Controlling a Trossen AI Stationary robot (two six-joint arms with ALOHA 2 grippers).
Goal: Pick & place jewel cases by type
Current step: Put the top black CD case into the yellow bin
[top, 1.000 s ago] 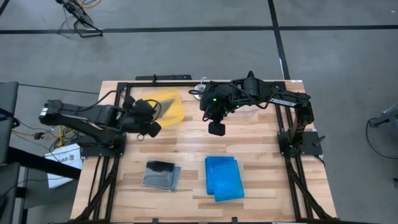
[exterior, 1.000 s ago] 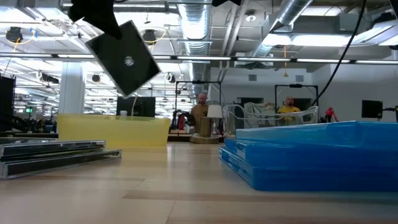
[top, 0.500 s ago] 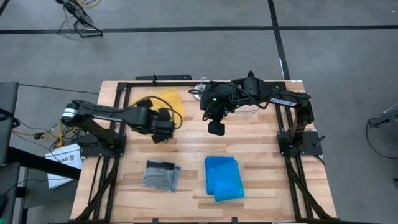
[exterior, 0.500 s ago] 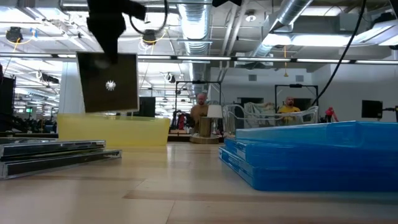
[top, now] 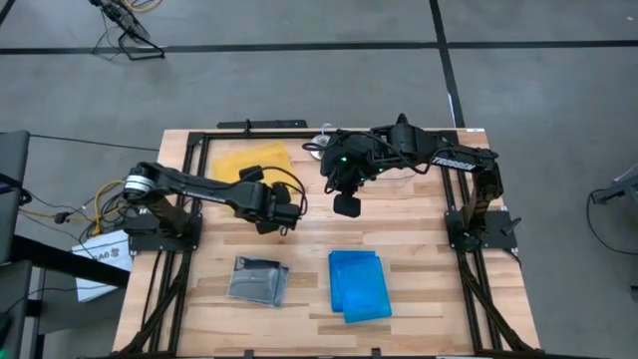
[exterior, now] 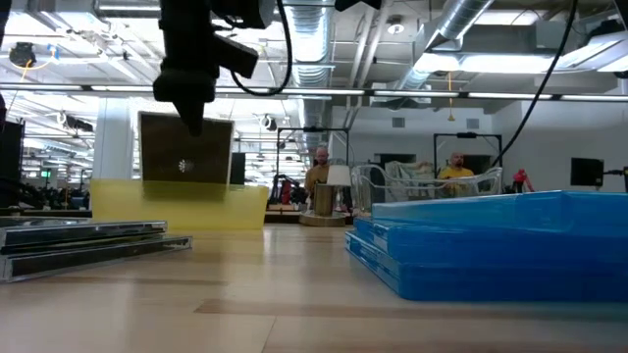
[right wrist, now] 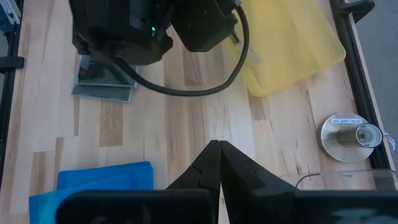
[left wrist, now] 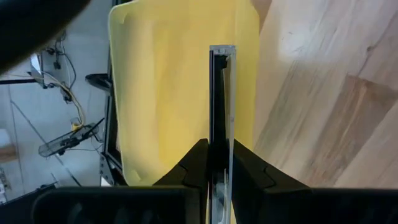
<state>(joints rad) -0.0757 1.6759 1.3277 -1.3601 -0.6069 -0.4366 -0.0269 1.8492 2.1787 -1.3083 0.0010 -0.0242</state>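
The left gripper (left wrist: pixel 217 167) pinches a thin, clear-grey square plastic jewel case (left wrist: pixel 221 118) by one edge; it hangs vertically below the fingers. Likely light, rigid, slippery, crack-prone; edge grip suits it. The right gripper (right wrist: pixel 218 163) idles, pressed closed.

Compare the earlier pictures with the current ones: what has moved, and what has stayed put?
The left gripper, shut on a clear-grey square plastic jewel case, came down by the yellow tray, and the case turned from tilted to hanging upright. The right gripper, the grey case stack and the blue case stack stayed put.
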